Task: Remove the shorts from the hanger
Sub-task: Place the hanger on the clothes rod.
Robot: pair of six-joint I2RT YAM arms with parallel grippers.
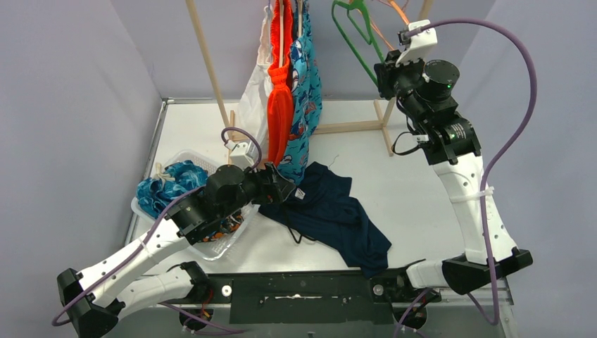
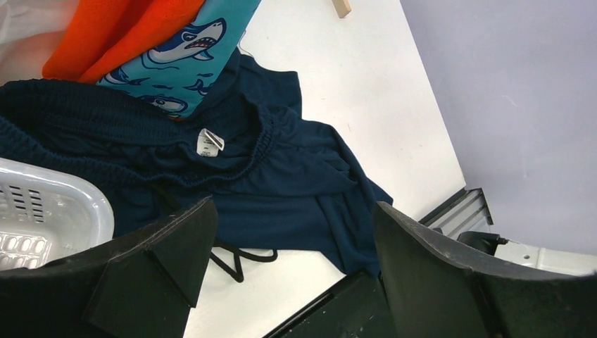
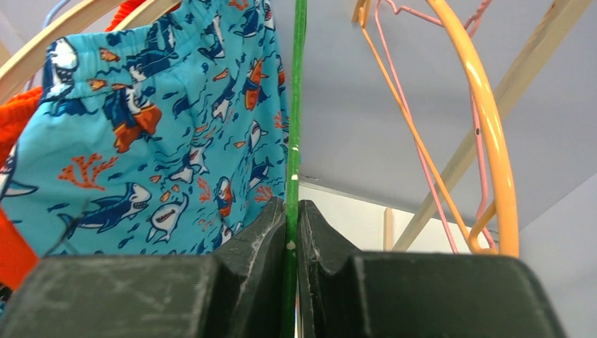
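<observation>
White plastic basket (image 1: 189, 155) holds blue patterned shorts (image 1: 165, 186). Navy shorts (image 1: 331, 211): white tag (image 2: 209, 143) illegible. Left pincer (image 2: 294, 225) wide; right pincer (image 3: 292, 211) clamps green hanger (image 3: 297, 105).

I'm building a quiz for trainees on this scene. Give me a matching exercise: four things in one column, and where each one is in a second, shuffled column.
1. plain navy fabric shorts
2. teal shark-print fabric shorts
3. thin green hanger
4. blue patterned fabric shorts

A. in the white plastic basket
B. clamped in the right pincer
C. lying crumpled on the white table
D. hanging on the wooden rack

Pairs: 1-C, 2-D, 3-B, 4-A
</observation>
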